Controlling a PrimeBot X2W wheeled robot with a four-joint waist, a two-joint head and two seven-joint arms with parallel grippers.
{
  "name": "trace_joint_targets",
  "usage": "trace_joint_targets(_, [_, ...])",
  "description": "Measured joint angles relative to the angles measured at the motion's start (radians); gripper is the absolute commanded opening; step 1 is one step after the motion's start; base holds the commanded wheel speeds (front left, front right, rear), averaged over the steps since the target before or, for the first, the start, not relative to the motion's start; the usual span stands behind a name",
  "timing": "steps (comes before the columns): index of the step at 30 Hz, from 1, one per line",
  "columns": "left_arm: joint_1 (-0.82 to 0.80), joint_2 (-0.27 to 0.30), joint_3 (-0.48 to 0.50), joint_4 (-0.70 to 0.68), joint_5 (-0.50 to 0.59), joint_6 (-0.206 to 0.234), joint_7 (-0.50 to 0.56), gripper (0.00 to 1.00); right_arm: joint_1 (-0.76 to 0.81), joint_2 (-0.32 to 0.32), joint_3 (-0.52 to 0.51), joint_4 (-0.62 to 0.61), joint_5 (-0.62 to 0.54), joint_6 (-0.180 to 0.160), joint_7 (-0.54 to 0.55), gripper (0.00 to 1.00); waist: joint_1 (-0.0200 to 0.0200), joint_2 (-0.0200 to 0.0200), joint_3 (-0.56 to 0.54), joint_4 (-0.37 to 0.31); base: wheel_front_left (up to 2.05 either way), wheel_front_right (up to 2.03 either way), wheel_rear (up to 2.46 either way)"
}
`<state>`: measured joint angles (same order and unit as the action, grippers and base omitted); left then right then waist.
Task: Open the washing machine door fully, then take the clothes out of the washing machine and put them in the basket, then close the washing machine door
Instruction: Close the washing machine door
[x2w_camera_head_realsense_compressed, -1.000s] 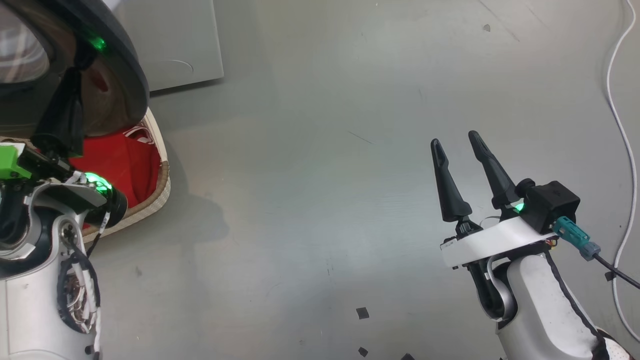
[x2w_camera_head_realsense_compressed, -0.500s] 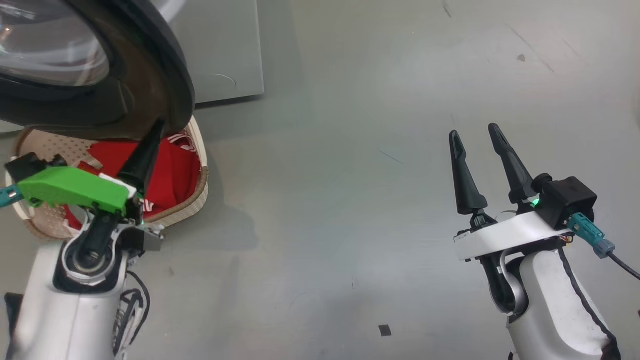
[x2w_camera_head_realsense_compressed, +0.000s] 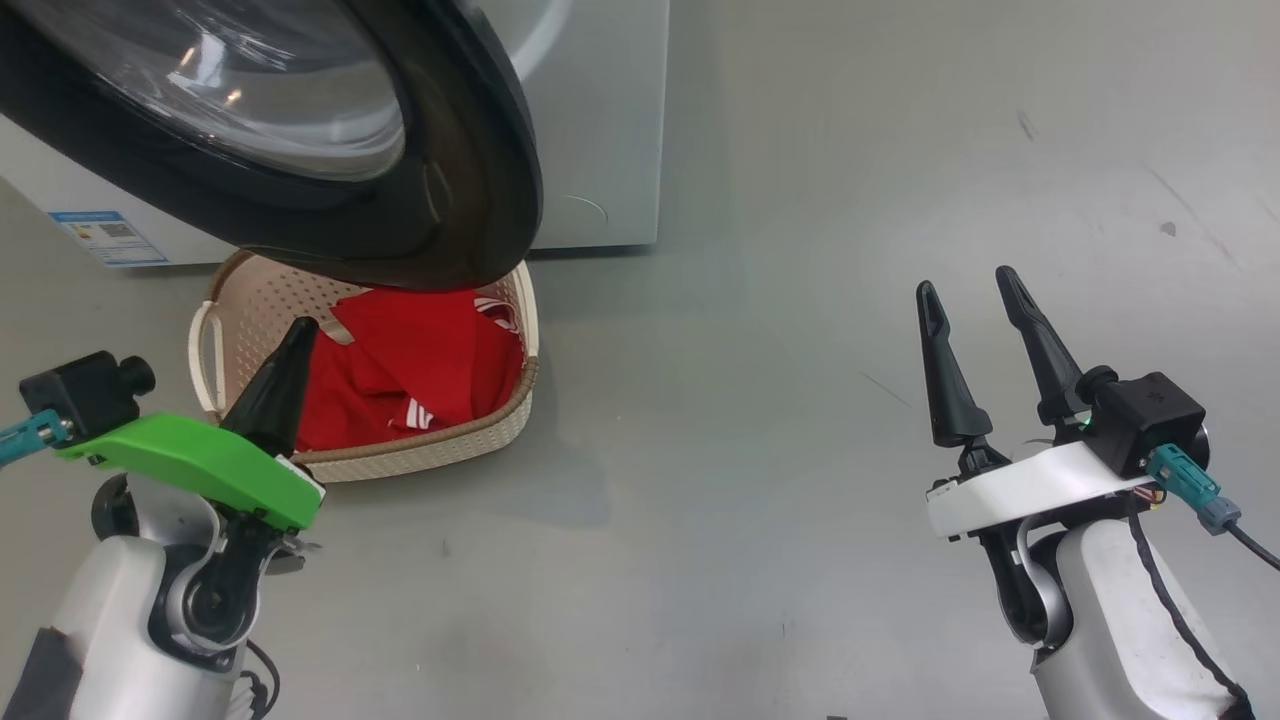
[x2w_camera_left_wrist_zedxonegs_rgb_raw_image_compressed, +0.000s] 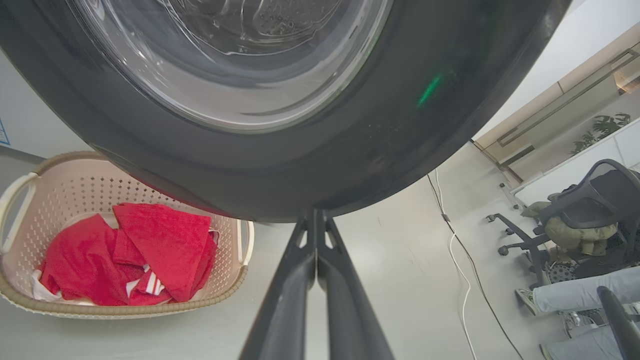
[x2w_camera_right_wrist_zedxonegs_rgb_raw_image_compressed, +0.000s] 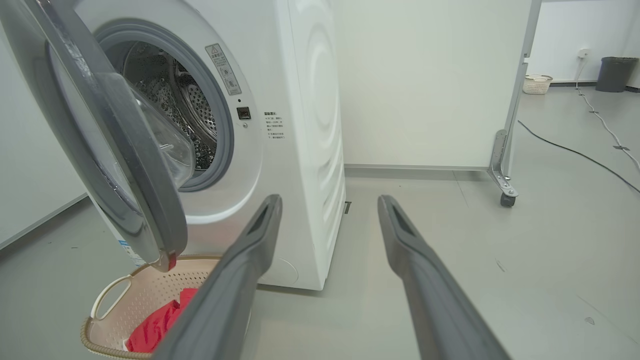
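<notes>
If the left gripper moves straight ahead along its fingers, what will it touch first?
Most likely the black rim of the washing machine door: the left gripper, shut, points at its lower edge. The gap between them is unclear.

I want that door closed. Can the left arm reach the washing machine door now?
Probably yes. The left gripper, fingers shut, points straight at the washing machine door, close to its black rim, with nothing between them.

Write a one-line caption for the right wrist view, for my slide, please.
Right pincer, open, faces the washing machine; its door stands open over the basket with red clothes.
</notes>
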<state>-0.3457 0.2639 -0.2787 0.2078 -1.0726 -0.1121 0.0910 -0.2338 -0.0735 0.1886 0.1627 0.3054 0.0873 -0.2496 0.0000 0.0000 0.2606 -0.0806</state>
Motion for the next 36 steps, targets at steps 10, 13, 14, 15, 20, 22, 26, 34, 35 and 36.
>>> trace_joint_targets(10, [0.046,0.022,-0.014,-0.022,0.19,0.0,-0.196,0.0,0.025,0.0,0.002,-0.01,-0.009,0.004,-0.003,1.0,0.0,0.0,-0.061,0.075,0.0,0.0,0.0])
trace_joint_targets(13, [0.064,0.035,-0.028,-0.022,0.257,0.0,-0.249,0.0,0.033,0.0,0.003,-0.012,-0.009,0.007,-0.003,1.0,0.0,0.0,-0.078,0.093,0.0,0.0,0.0])
trace_joint_targets(14, [0.071,0.036,-0.034,-0.022,0.276,0.0,-0.267,0.0,0.037,0.001,0.003,-0.012,-0.009,0.007,-0.003,1.0,0.0,0.0,-0.083,0.099,0.0,0.0,0.0])
trace_joint_targets(15, [0.078,0.036,-0.039,-0.021,0.298,0.001,-0.284,0.0,0.041,0.001,0.002,-0.012,-0.009,0.007,-0.003,1.0,0.0,0.0,-0.088,0.104,0.0,0.0,0.0])
trace_joint_targets(20, [0.096,0.035,-0.05,-0.014,0.366,0.027,-0.339,0.0,0.059,0.001,0.002,-0.013,-0.009,0.007,-0.003,1.0,0.0,0.0,-0.107,0.128,0.0,0.0,0.0])
trace_joint_targets(22, [0.111,0.034,-0.049,-0.014,0.382,0.041,-0.339,0.02,0.062,0.001,0.007,-0.013,-0.009,0.008,-0.003,1.0,0.0,0.0,-0.114,0.135,0.0,0.0,0.0])
trace_joint_targets(26, [0.141,0.029,-0.045,-0.009,0.414,0.064,-0.34,1.0,0.063,0.003,0.015,-0.012,-0.009,0.008,-0.003,1.0,0.0,0.0,-0.121,0.142,0.0,0.0,0.0])
trace_joint_targets(34, [0.158,0.002,-0.046,-0.009,0.447,0.082,-0.34,1.0,0.068,0.004,0.02,-0.011,-0.009,0.008,-0.003,1.0,0.0,0.0,-0.129,0.149,0.0,0.0,0.0])
trace_joint_targets(35, [0.159,-0.002,-0.045,-0.01,0.448,0.082,-0.34,1.0,0.071,0.004,0.02,-0.011,-0.009,0.008,-0.003,1.0,0.0,0.0,-0.13,0.149,0.0,0.0,0.0])
trace_joint_targets(36, [0.161,-0.004,-0.045,-0.011,0.45,0.082,-0.34,1.0,0.074,0.004,0.021,-0.011,-0.009,0.008,-0.003,1.0,0.0,0.0,-0.131,0.15,0.0,0.0,0.0])
